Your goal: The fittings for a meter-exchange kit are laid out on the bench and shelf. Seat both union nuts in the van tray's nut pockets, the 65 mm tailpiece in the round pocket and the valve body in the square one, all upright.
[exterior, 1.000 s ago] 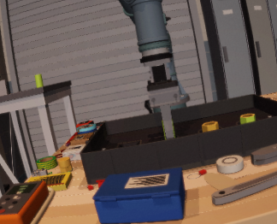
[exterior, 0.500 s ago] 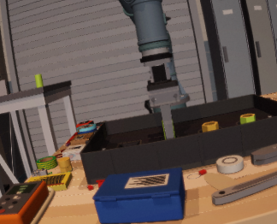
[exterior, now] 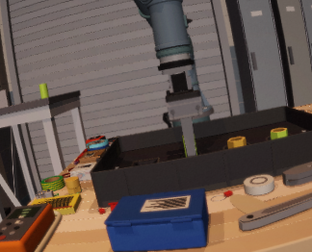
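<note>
The black van tray (exterior: 204, 151) sits on the bench behind a blue case. A yellow union nut (exterior: 237, 142) and a yellow-green union nut (exterior: 279, 133) stand inside it toward the right. My gripper (exterior: 188, 146) reaches down into the tray's left half and is open, holding nothing. A thin green tailpiece (exterior: 185, 144) stands upright between its fingers, its base hidden by the tray wall. Another short green cylinder (exterior: 44, 90) stands upright on the grey shelf at the left. I cannot see the valve body.
A blue case (exterior: 157, 218) lies in front of the tray. A white tape roll (exterior: 258, 184) and a large wrench (exterior: 286, 211) lie to the right. An orange meter (exterior: 16, 225), tape rolls and small parts crowd the bench's left. Lockers stand behind.
</note>
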